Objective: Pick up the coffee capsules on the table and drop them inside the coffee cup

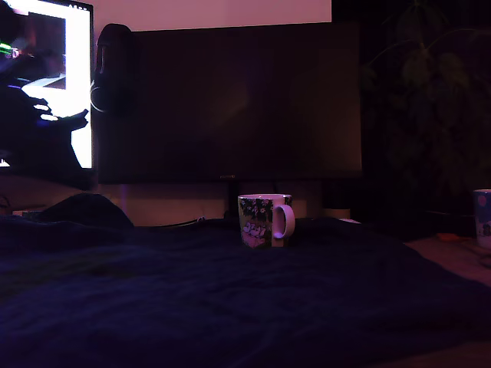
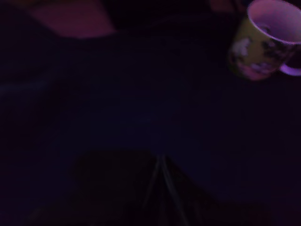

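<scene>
Room very dark. Bench (image 1: 230,307) under wrinkled navy cloth. 1 mug (image 1: 265,220) upright mid-bench toward far edge, floral print, handle to exterior view's right. No capsules made out anywhere; too dim to tell. Big dark monitor (image 1: 238,100) behind mug, lit screen (image 1: 46,77) at exterior view's left, pale cup (image 1: 482,218) at far right edge. Claw (image 2: 160,188) only faint dark shape in wrist view, well apart from mug (image 2: 263,42); clenched, holding nothing.
</scene>
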Motion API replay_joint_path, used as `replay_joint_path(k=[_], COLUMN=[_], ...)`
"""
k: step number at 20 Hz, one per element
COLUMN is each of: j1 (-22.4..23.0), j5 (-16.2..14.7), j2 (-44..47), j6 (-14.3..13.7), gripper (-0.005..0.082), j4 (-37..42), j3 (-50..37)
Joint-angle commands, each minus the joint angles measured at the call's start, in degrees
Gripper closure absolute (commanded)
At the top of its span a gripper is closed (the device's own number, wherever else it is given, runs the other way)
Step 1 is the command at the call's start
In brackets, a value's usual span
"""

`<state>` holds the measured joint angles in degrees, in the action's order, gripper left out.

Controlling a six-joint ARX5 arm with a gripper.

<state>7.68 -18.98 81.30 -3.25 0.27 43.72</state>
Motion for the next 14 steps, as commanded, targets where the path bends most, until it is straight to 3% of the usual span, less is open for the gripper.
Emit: replay_joint_path(k=[1, 6, 14], j1=[-0.9, -4.3, -8.5], j5=[0.0, 0.2, 0.0], j2=[-2.1, -11.3, -28.5], j6=[0.7, 3.1, 4.9], gripper=[0.0793, 0.0793, 0.0793], j4=[2.3, 8.9, 9.6], j3=[-4.9, -16.2, -28.3])
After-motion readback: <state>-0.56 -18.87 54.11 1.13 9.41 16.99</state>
